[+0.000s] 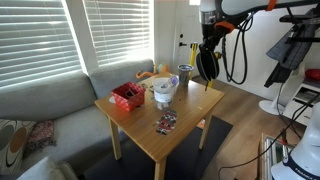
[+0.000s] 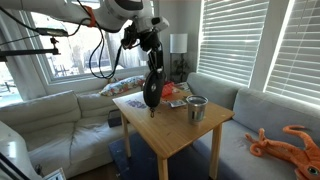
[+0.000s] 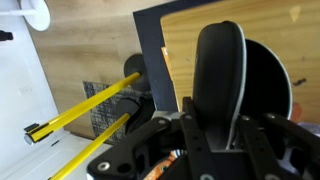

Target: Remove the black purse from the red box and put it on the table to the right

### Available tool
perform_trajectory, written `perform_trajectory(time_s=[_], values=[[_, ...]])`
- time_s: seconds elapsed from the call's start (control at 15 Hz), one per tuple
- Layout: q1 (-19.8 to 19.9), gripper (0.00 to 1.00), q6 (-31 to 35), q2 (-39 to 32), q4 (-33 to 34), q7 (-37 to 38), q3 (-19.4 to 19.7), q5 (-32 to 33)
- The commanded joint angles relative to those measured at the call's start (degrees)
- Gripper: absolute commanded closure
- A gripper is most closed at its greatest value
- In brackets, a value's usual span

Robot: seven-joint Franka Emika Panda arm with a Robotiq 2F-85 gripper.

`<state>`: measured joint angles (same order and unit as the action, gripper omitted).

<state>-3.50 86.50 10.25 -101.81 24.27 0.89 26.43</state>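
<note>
The end effector (image 1: 208,47) grips the black purse (image 1: 207,66), which we see hanging, long axis vertical. Below lies the table (image 1: 190,125) (red box (image 1: 127,96) well apart).

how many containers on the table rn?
3. Red box at the sofa-side corner, white bowl in the middle, metal cup nearest the hanging purse. Something small behind them could be hidden.

- My gripper (image 1: 206,44) is clamped on the black purse (image 1: 207,66), which hangs above the table (image 1: 195,106) near its far right edge.
- The red box (image 1: 127,96) sits at the table's left corner.
- A white bowl (image 1: 165,88) and a metal cup (image 1: 185,74) stand between them.
</note>
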Motion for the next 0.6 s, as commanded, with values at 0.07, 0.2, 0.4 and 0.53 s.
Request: perform_trajectory(time_s=[0.07, 0.2, 0.4, 0.53], values=[[2.1, 0.90, -2.9, 0.6, 0.2, -3.8, -1.5, -0.3], [2.3, 0.97, -2.7, 0.4, 0.2, -3.6, -1.6, -0.3], [2.2, 0.97, -3.5, -3.5, 1.6, -8.0, -1.4, -1.7], [2.1, 0.97, -4.5, -6.3, 2.3, -10.8, -1.3, -1.1]])
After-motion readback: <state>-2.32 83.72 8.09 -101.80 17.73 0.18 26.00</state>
